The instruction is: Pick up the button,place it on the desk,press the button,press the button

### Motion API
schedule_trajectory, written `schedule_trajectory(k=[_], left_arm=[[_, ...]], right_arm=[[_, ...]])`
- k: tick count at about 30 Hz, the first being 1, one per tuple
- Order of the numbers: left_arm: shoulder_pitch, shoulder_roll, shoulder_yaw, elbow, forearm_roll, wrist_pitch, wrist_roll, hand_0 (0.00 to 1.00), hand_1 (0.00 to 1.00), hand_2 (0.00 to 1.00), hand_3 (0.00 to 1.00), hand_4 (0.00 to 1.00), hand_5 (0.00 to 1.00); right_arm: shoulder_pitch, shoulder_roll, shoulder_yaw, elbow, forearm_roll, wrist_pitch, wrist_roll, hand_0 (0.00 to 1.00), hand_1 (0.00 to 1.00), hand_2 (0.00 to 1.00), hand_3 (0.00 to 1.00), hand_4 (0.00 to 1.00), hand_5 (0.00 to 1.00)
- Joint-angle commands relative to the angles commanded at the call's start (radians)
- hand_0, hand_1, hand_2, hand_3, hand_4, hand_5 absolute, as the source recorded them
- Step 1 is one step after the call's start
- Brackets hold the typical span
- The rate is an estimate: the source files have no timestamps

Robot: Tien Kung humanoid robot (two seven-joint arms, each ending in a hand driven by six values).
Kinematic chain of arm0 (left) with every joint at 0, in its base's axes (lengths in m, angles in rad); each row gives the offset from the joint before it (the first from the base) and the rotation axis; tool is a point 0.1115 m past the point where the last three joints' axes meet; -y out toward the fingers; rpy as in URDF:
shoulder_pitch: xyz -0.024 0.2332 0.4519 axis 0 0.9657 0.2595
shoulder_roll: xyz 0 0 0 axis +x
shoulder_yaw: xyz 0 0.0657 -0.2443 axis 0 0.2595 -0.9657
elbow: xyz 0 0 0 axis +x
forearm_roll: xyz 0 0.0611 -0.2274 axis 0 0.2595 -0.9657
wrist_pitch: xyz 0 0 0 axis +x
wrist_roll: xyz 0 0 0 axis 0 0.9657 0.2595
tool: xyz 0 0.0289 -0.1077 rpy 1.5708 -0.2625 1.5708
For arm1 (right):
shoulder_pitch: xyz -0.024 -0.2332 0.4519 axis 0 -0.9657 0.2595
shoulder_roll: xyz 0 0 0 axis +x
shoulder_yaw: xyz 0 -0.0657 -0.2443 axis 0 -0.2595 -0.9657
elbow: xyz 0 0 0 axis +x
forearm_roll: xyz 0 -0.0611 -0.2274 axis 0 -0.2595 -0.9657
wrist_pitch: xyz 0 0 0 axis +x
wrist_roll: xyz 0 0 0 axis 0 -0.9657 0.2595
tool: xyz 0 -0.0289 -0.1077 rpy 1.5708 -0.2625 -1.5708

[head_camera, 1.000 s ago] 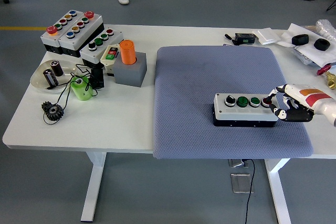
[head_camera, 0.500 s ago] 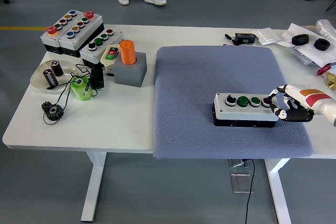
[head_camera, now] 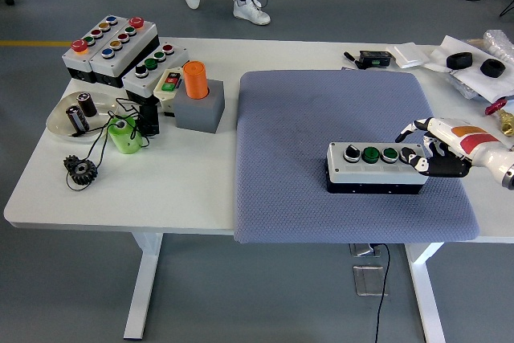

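Observation:
A grey button box (head_camera: pixel 375 167) with a black base lies on the grey-blue mat (head_camera: pixel 321 118). Its top carries a black knob at the left, two green buttons, and a rightmost button that my fingers hide. My right hand (head_camera: pixel 427 154) comes in from the right edge and rests at the box's right end. Its fingers are curled, with fingertips (head_camera: pixel 419 160) lying over the rightmost button and the box's right edge. It holds nothing. My left hand is out of view.
Back left stand several more button boxes (head_camera: pixel 112 46), an orange cylinder on a grey block (head_camera: pixel 198 102), a green cup (head_camera: pixel 124 134), a dish with batteries (head_camera: pixel 76 114) and a black gear (head_camera: pixel 80 169). Black items and bags (head_camera: pixel 470 62) sit at back right. A person's legs pass behind the table.
My right hand has lifted slightly and shifted up over the box's right end, fingers now lying across the rightmost button. The person behind the table has walked to the right.

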Motion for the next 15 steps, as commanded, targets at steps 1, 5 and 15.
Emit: schedule_trajectory(k=[1, 5, 15], left_arm=[[0.0, 0.0, 0.001, 0.0, -0.001, 0.0, 0.0, 0.685, 0.742, 0.756, 0.6, 0.409, 0.998], [-0.002, 0.001, 0.004, 0.0, -0.007, -0.001, -0.002, 0.685, 0.742, 0.756, 0.598, 0.408, 0.998], [-0.005, 0.001, 0.008, 0.0, -0.013, -0.001, -0.004, 0.685, 0.742, 0.754, 0.599, 0.41, 0.998]], right_arm=[[0.001, 0.003, -0.002, -0.001, -0.001, 0.001, 0.0, 0.149, 0.002, 0.096, 0.649, 0.52, 0.441], [0.003, 0.015, -0.015, -0.011, -0.006, 0.006, -0.008, 0.15, 0.002, 0.095, 0.649, 0.52, 0.445], [0.004, 0.028, -0.051, -0.034, -0.011, 0.016, -0.016, 0.148, 0.002, 0.092, 0.647, 0.524, 0.468]])
